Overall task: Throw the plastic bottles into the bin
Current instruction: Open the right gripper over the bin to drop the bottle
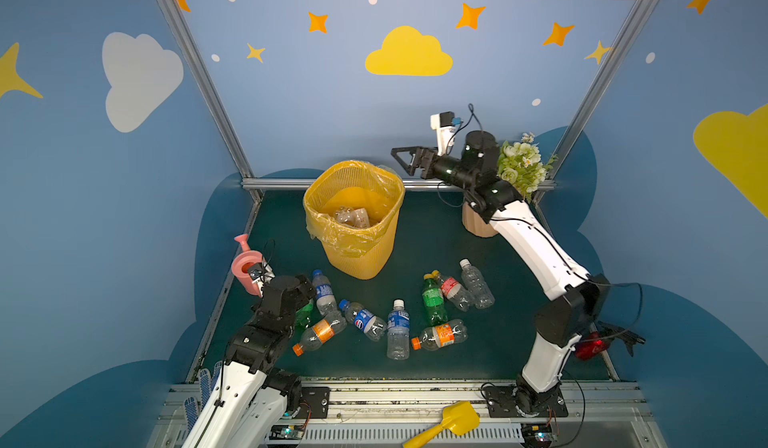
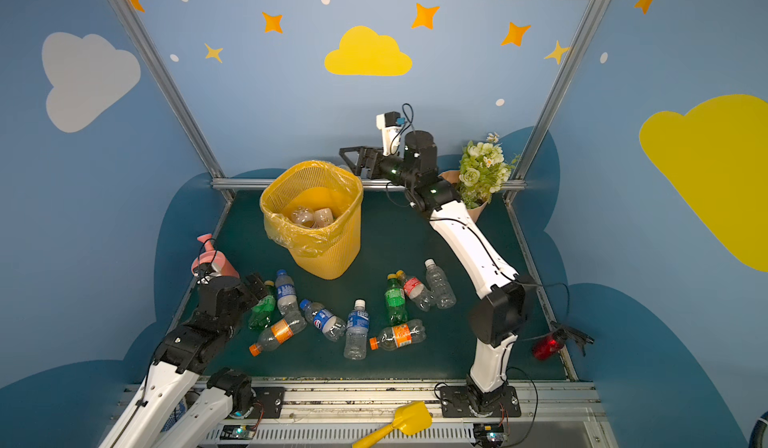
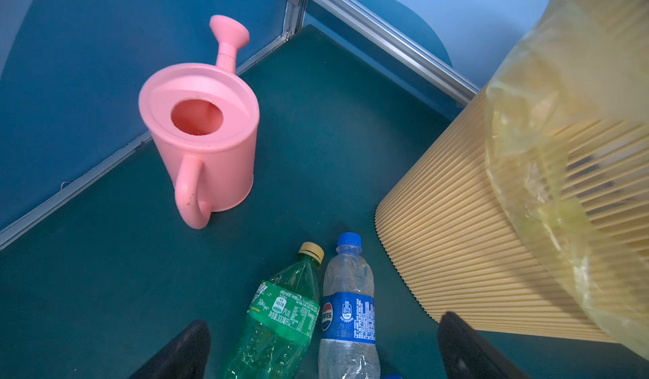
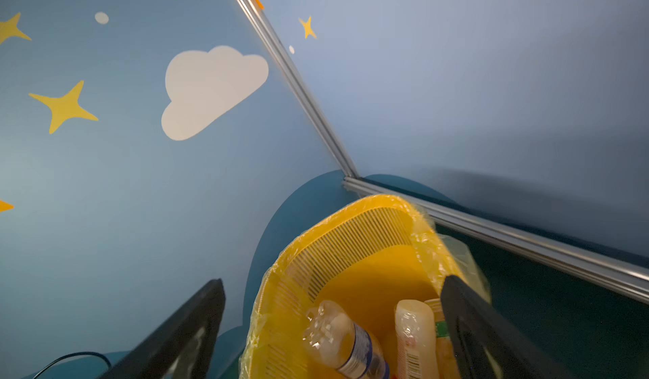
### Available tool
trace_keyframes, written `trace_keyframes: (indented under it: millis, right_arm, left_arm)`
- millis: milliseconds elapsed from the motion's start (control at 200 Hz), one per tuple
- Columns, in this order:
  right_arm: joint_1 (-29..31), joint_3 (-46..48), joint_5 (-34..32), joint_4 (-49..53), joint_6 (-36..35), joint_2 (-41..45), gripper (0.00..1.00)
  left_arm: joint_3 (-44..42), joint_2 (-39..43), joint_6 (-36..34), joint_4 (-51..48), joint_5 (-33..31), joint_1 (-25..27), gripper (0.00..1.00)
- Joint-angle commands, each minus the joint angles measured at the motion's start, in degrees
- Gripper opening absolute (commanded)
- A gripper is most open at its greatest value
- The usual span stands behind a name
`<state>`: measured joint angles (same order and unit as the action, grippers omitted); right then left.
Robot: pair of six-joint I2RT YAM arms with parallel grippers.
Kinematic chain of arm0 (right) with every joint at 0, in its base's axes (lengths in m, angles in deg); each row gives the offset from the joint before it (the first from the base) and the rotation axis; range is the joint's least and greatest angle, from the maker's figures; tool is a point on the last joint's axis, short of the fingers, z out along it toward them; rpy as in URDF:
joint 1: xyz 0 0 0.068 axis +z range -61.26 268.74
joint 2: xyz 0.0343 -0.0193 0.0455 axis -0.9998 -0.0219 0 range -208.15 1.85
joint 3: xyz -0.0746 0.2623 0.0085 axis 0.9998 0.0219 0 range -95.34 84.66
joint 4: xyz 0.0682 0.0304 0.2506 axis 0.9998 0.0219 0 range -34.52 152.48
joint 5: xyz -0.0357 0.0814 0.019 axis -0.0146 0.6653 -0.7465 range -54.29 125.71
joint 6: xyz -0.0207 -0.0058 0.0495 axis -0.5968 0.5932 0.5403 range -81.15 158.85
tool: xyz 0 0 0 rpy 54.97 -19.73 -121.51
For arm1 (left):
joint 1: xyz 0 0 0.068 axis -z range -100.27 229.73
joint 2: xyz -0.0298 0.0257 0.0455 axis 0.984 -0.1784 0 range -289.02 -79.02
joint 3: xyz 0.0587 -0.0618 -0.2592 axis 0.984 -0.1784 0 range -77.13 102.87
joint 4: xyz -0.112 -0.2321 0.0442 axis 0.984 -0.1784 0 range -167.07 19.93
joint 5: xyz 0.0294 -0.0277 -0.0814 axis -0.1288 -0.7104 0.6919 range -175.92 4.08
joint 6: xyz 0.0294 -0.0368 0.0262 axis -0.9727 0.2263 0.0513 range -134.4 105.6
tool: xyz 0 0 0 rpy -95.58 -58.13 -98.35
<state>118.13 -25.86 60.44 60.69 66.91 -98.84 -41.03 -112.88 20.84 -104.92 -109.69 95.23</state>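
Nine plastic bottles lie on the mat; others sit in the bin. My right gripper hangs spread and empty at its rim, placed for dropping. My left gripper hovers spread over a green bottle, ready to pick.

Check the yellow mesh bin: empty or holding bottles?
Holding bottles: inside the tall yellow ribbed mesh bin lie a clear blue-labelled plastic bottle and an opaque whitish bottle.

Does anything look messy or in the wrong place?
Yes. Bottles lie scattered on their sides on the table in front of the bin, not in it. A yellow shovel lies off the table, on the metal frame at the near edge.
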Motion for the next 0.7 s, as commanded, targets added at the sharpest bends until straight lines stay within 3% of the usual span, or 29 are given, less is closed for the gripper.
trace_keyframes:
  millis: [0, 195, 350, 696]
  right_arm:
    - [-2.00, 6.29, -3.86, 0.46, -5.31, 9.63, 0.95]
    - [-6.85, 29.58, -8.92, -6.50, -4.34, 21.78, 0.96]
    - [-10.47, 43.04, -11.86, -5.75, -1.35, 28.05, 0.96]
    - [-15.73, 58.52, -16.83, -2.77, 4.66, 35.60, 0.96]
  left_arm:
    - [1.19, 0.06, 0.99, -2.64, -1.32, 0.23, 1.00]
    - [1.70, -2.40, 0.62, -2.33, 1.49, 0.52, 1.00]
    - [1.41, -5.18, 0.45, -1.97, 4.69, 1.43, 1.00]
    - [1.23, -13.87, -1.75, 0.73, 11.65, 2.64, 0.97]
